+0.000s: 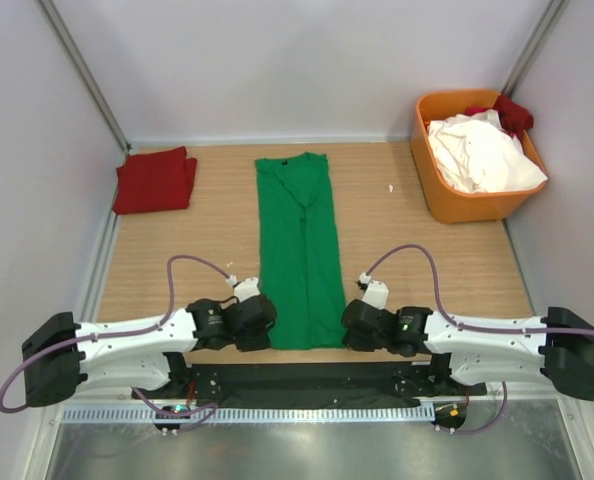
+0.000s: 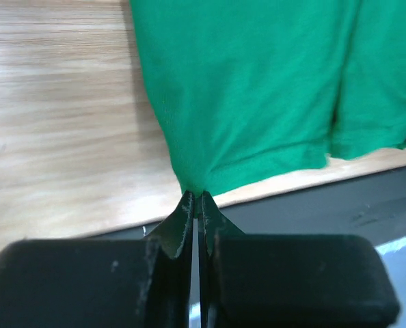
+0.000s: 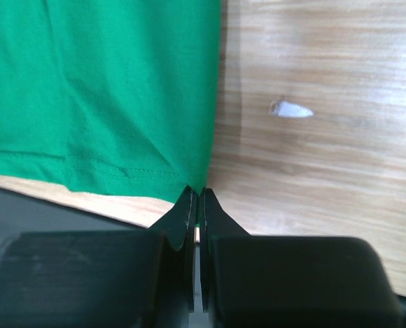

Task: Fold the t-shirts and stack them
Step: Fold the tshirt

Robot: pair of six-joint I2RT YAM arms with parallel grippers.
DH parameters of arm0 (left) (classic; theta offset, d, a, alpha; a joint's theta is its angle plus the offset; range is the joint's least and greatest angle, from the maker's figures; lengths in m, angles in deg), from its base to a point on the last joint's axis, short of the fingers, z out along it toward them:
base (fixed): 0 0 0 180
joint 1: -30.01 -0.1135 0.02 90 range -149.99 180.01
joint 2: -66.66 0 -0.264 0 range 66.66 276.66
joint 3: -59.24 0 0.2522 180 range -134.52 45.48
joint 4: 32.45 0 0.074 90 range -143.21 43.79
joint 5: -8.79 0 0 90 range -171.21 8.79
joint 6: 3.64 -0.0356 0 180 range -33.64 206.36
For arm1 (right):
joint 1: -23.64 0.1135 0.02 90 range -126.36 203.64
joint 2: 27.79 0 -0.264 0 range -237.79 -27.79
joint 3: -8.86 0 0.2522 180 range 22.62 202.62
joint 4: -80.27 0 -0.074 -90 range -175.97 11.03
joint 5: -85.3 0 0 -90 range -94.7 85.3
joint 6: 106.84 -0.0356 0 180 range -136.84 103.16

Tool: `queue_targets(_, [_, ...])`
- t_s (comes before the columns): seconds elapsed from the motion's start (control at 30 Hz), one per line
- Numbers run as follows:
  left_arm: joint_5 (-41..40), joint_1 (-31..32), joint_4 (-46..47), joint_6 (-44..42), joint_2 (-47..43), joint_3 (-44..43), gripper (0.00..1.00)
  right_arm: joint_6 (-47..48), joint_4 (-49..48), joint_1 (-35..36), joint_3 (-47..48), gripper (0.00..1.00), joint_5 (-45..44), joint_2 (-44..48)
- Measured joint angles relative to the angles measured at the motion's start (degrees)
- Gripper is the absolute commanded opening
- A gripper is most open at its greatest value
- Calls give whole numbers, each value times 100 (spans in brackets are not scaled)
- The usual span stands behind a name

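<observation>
The bright green t-shirt (image 1: 299, 245) lies in the middle of the table, folded into a long narrow strip, collar at the far end. My left gripper (image 1: 260, 325) is shut on the near left corner of its hem (image 2: 195, 186). My right gripper (image 1: 349, 325) is shut on the near right corner of the hem (image 3: 197, 186). A dark red t-shirt (image 1: 155, 180) lies folded at the far left. White t-shirts (image 1: 482, 152) and a red one (image 1: 510, 110) lie crumpled in the orange bin (image 1: 447, 195).
The orange bin stands at the far right by the wall. A small white scrap (image 1: 392, 187) lies on the wood right of the green shirt, also in the right wrist view (image 3: 290, 108). The table's near edge (image 1: 307, 355) meets a black strip.
</observation>
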Motion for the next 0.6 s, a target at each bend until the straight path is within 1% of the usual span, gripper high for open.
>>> queue_targets(0.17, [-225, 96, -975, -98, -238, -949, 0, -4, 466, 85, 354, 1, -9, 273])
queue_targets(0.33, [-621, 103, -1668, -208, -636, -1628, 0, 234, 785, 90, 1185, 1, -179, 247])
queue_targets(0.47, [-898, -24, -2105, -483, -509, -2026, 0, 654, 1156, 15, 2103, 1, -564, -387])
queue_targets(0.53, [-975, -271, -2267, -732, -289, -2271, 0, 907, 1217, -127, 2481, 1, -640, -758])
queue_targets(0.6, [-988, -605, -2297, -1001, -98, -2450, 0, 1259, 1228, -470, 2774, 1, -612, -1104])
